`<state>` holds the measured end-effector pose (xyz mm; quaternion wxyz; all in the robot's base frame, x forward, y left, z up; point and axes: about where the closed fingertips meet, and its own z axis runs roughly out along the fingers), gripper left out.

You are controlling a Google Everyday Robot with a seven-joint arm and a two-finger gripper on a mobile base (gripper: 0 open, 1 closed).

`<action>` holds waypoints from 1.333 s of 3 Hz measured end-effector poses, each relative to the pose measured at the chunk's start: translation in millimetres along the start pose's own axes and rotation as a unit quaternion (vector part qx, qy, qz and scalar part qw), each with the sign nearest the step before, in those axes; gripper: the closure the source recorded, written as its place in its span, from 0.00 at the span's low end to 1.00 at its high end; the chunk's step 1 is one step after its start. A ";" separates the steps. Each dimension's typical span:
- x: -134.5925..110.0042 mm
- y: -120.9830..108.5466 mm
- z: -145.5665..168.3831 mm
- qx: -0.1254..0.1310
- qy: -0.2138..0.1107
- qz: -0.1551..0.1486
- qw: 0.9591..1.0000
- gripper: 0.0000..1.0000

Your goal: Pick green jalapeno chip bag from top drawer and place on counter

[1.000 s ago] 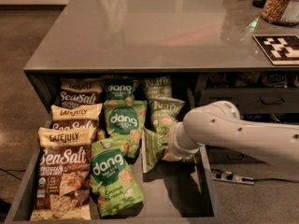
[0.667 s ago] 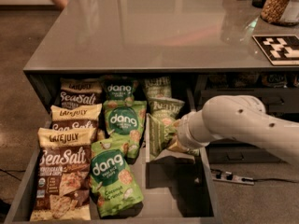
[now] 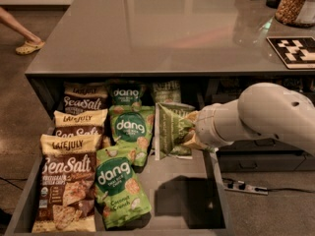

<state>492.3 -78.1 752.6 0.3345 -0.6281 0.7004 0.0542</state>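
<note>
The green jalapeno chip bag (image 3: 172, 129) is olive green and crumpled, and hangs in the air above the right side of the open top drawer (image 3: 216, 195). My gripper (image 3: 193, 131) comes in from the right on a white arm and is shut on the bag's right edge. The bag's shadow falls on the bare drawer floor below it. A second olive bag (image 3: 166, 91) lies at the back of the drawer. The grey counter (image 3: 162, 28) lies above and behind the drawer.
The drawer's left and middle hold several "Sea Salt" bags (image 3: 69, 191) and bright green "dang" bags (image 3: 120, 186). On the counter at the right sit a black-and-white marker tile (image 3: 295, 50) and a jar (image 3: 295, 4). A person's foot (image 3: 29, 45) shows at the far left.
The gripper has lifted the olive bag up out of the drawer and a little to the right. The other bags have not moved.
</note>
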 end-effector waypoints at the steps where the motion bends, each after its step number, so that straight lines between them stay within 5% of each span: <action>1: 0.0 0.0 0.0 0.000 0.000 0.000 1.000 1.00; 2: -4.6 -0.6 -4.9 0.005 -0.028 -0.002 1.000 1.00; 3: -45.9 -6.0 -43.0 0.039 -0.080 -0.037 0.995 1.00; 4: -49.9 -3.5 -50.2 0.048 -0.088 -0.066 0.993 1.00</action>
